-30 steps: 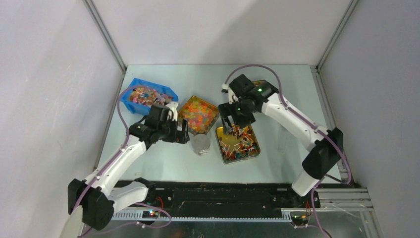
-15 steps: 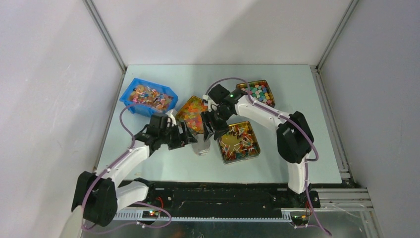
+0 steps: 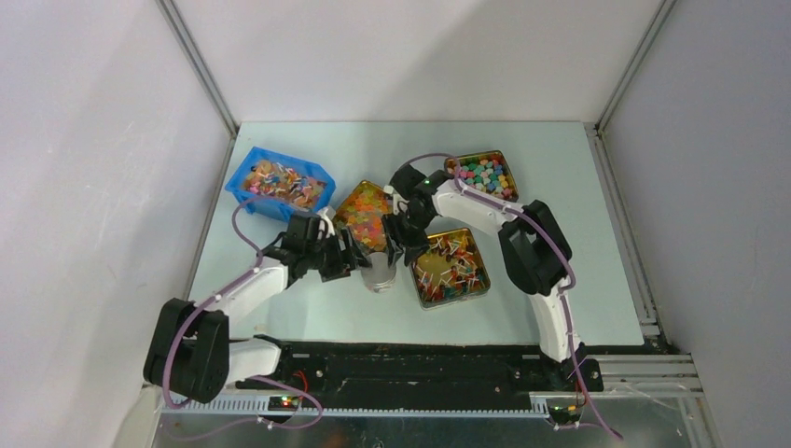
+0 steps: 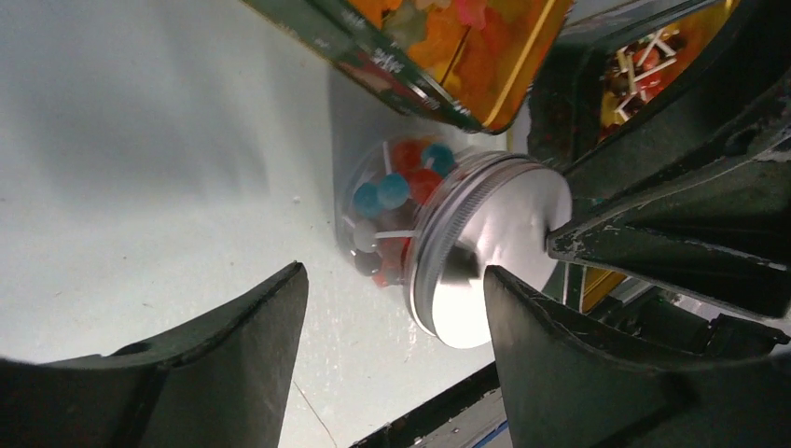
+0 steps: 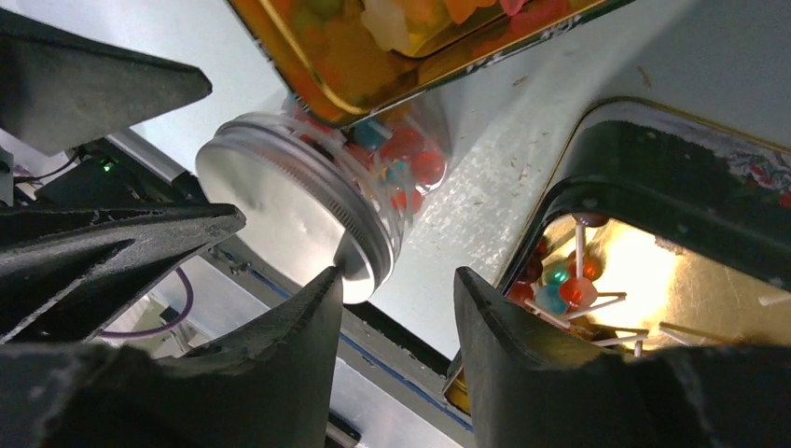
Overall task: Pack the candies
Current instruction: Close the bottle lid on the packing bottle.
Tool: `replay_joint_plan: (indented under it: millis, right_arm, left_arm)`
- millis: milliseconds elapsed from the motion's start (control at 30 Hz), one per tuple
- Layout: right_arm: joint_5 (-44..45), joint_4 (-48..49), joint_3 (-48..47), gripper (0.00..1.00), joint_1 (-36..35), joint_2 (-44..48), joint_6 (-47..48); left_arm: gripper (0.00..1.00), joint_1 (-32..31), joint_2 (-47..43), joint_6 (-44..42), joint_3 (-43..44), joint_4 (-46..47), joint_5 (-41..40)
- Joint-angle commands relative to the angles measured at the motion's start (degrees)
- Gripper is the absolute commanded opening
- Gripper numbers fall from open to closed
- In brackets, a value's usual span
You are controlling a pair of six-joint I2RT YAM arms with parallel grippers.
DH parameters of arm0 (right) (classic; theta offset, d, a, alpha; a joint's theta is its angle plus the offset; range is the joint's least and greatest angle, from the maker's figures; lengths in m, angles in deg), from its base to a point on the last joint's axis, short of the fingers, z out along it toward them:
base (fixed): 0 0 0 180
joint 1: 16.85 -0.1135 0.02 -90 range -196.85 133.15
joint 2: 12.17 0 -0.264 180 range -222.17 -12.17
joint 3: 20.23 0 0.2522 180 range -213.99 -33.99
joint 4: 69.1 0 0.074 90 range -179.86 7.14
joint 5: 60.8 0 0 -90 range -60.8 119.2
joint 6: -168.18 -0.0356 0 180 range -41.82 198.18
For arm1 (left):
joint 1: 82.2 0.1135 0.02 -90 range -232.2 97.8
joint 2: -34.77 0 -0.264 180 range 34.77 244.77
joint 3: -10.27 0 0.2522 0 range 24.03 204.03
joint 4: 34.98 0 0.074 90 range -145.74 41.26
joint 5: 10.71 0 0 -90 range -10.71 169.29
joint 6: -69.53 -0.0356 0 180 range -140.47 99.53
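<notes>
A clear jar with a silver screw lid is standing at the middle of the desk, with lollipop candies showing through its glass. The left gripper is reaching in from the left with its jaws apart, one finger at the lid's edge; whether they are touching it I cannot tell. The right gripper is coming in from the far right, jaws apart too, one fingertip sitting at the lid's rim.

Just right of the jar, a gold tin is holding most of the lollipop candies. Behind the jar, a tin of gummy sweets is crowding its far side. Farther left, a blue bin is holding mixed sweets. At the back, right of centre, a tin of multicoloured sweets is sitting well apart.

A second ago the right arm was hanging over the lollipop tin and hiding the far tin; it has now swung across to the jar. The left gripper has closed in on the jar as well.

The desk is showing pale green, and white walls with metal frame posts are enclosing it.
</notes>
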Motion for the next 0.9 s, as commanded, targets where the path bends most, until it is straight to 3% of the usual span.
replay_joint_plan:
  millis: [0, 567, 867]
  right_arm:
    - [0.19, 1.50, -2.37, 0.48, -0.15, -1.96, 0.25]
    - [-2.10, 5.92, 4.55, 0.32, -0.58, -5.42, 0.67]
    - [-0.95, 8.34, 15.90, 0.29, -0.93, 0.90, 2.71]
  left_arm:
    - [0.74, 0.41, 1.19, -1.18, -1.66, 1.77, 0.80]
    - [0.56, -0.04, 5.59, 0.89, -6.55, 6.07, 1.85]
    - [0.54, -9.28, 3.51, 6.62, -9.81, 10.21, -0.54]
